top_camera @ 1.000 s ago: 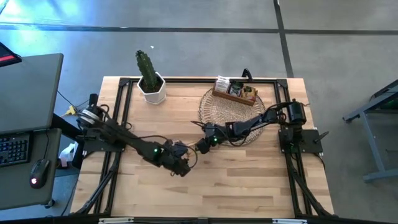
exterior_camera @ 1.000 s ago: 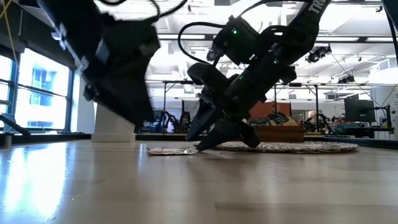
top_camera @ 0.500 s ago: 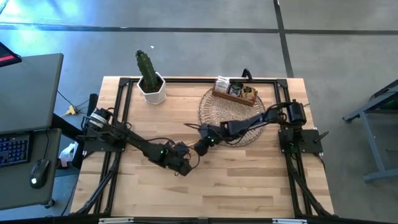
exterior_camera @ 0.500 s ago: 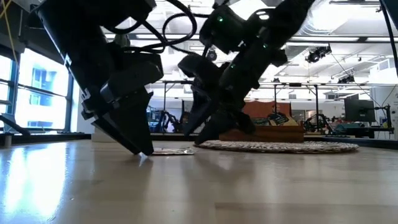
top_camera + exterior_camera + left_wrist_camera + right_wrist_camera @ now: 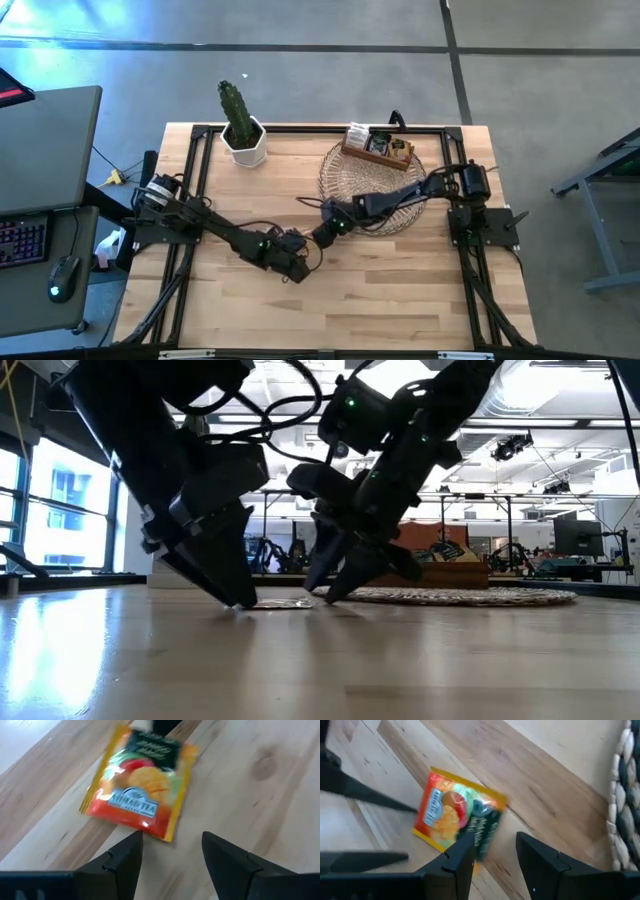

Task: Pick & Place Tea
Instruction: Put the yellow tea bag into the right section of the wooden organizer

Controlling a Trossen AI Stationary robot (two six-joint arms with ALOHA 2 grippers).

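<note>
Orange-and-yellow, with a dark green band across one end, a small flat square tea sachet [image 5: 140, 795] lies on the pale wooden surface [image 5: 400, 290] near its middle, between the two dark robot hands. The left hand [image 5: 297, 268] has dropped from where it hung well above the boards a second ago; its fingertips [image 5: 238, 600] now sit at the surface just beside the sachet's near edge, spread wide on either side of one corner and holding nothing. The right hand [image 5: 322, 238] hovers low over the opposite end of the sachet, its fingers [image 5: 465, 852] parted and also gripping nothing; one finger overlaps the dark green band in its wrist view, though contact cannot be told. Compared with half a second earlier the right hand has edged slightly toward the sachet, while the sachet itself has stayed flat in the same spot. Behind the right arm, the round woven wicker mat [image 5: 345, 175] carries a brown wooden compartment box [image 5: 378, 146] at its far edge, holding more sachets too small to tell apart. A green cactus in a white faceted pot [image 5: 240, 125] stands at the far left of the surface, well apart from both hands. From table height, the sachet [image 5: 282, 602] shows as a thin sliver between the two sets of fingertips.
</note>
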